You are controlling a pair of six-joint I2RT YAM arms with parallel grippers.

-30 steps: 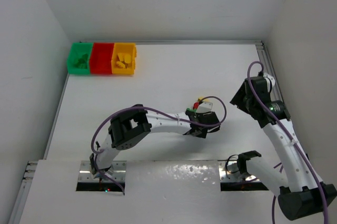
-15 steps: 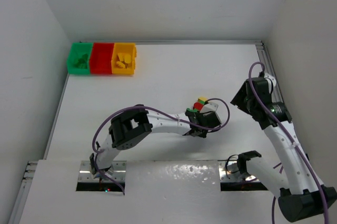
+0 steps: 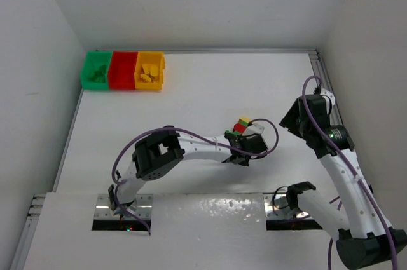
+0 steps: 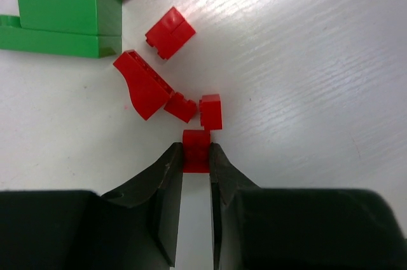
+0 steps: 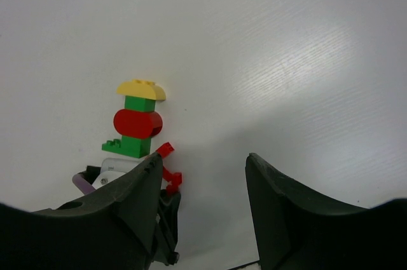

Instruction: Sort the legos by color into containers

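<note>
Jaws of the left gripper (image 4: pixel 196 154) are closed on a small red brick (image 4: pixel 196 143), which is seen at lower centre of the left wrist view. The brick is pressed on both sides by the black fingertips (image 4: pixel 170 162) and rests on the white desk (image 4: pixel 305 79).

Four loose red legos (image 4: pixel 143 86) are found just above the gripped brick in the same view: a curved piece, two small pieces and, farther up, a blocky piece. Whether the nearest small piece touches the gripped brick cannot be told.

A stack of legos (image 5: pixel 138 121) is seen left of centre in the right wrist view. It is built, from the top, of a yellow cap, a green block, a red round piece and a green base. In the top view the stack (image 3: pixel 242 124) lies right of centre, just above the left arm's wrist.

Jaws of the right gripper (image 5: pixel 200 171) are held apart, and nothing is held between them. Bare desk, red legos and the left gripper's black fingers are framed by them.

Three joined containers are placed at upper left of the top view: green bin (image 3: pixel 96 71), red bin (image 3: pixel 123 70) and yellow bin (image 3: pixel 150 70). Green pieces are seen in the green bin and yellow pieces in the yellow bin. What lies in the red bin cannot be made out.
</note>
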